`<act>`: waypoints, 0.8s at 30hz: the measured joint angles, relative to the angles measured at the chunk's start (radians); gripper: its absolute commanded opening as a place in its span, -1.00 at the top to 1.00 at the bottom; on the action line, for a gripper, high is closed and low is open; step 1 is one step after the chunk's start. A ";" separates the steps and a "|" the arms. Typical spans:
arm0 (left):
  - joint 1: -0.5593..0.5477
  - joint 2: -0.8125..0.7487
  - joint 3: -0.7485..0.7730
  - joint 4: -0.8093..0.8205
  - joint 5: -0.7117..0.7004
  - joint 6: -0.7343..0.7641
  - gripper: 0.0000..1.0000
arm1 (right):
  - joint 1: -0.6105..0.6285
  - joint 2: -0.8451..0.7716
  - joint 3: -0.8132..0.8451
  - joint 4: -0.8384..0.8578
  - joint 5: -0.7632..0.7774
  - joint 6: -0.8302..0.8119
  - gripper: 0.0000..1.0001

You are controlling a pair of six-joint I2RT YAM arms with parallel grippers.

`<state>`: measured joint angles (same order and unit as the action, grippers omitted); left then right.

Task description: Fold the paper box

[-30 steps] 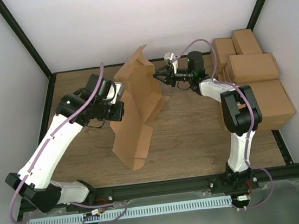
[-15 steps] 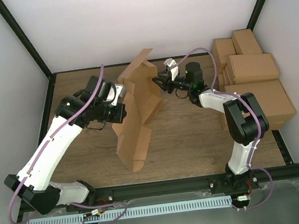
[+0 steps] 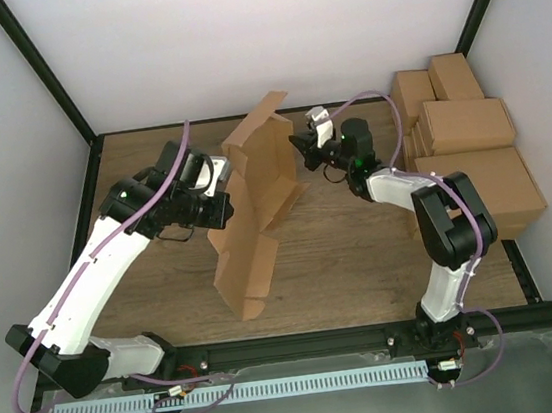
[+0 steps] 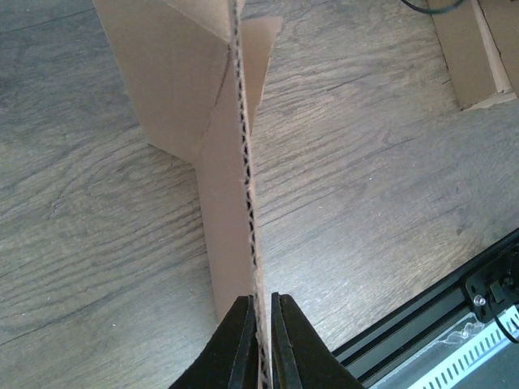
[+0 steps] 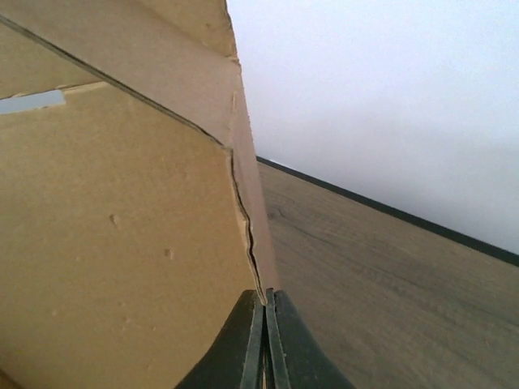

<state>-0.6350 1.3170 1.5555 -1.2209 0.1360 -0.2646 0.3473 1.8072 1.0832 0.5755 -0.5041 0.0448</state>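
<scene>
The paper box (image 3: 256, 204), a brown cardboard sheet with flaps, stands on edge in the middle of the table. My left gripper (image 3: 227, 204) is shut on its left edge. In the left wrist view the corrugated edge of the box (image 4: 243, 146) runs down between the black fingers of the left gripper (image 4: 259, 324). My right gripper (image 3: 296, 145) is at the box's upper right flap. In the right wrist view its jaws (image 5: 265, 298) are pressed together, tips touching the flap's edge (image 5: 251, 235), with no cardboard showing between them.
Several finished brown cartons (image 3: 470, 142) are stacked at the right side of the table. A black frame rail (image 3: 303, 344) runs along the near edge, also seen from the left wrist (image 4: 430, 320). White walls enclose the back and sides.
My right gripper has barely moved at the box's upper flap, and has shut. The upper flap has tipped slightly. The left arm has barely moved.
</scene>
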 measured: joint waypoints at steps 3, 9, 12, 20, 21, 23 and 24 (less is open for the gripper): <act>0.000 -0.011 -0.002 0.000 -0.001 -0.012 0.81 | 0.002 -0.071 -0.073 -0.007 0.046 0.011 0.99; -0.001 -0.044 -0.003 0.003 0.001 -0.034 0.80 | 0.064 -0.304 -0.222 -0.083 0.223 0.034 0.99; -0.001 -0.054 -0.003 0.003 0.002 -0.042 0.80 | 0.106 -0.432 -0.310 -0.111 0.308 0.063 0.99; -0.001 -0.082 -0.076 0.032 0.023 -0.046 0.77 | 0.151 -0.638 -0.526 -0.153 0.455 0.170 0.99; -0.001 -0.085 -0.088 0.041 0.032 -0.046 0.75 | 0.152 -0.646 -0.543 -0.148 0.460 0.182 0.99; -0.002 -0.089 -0.103 0.054 0.050 -0.047 0.65 | 0.154 -0.669 -0.563 -0.143 0.470 0.203 0.99; -0.003 -0.090 -0.107 0.061 0.057 -0.047 0.54 | 0.154 -0.679 -0.573 -0.142 0.473 0.211 0.99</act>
<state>-0.6376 1.2270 1.4487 -1.1603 0.1932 -0.3115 0.5018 1.1282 0.5106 0.4335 -0.0311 0.2558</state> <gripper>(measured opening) 0.135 0.010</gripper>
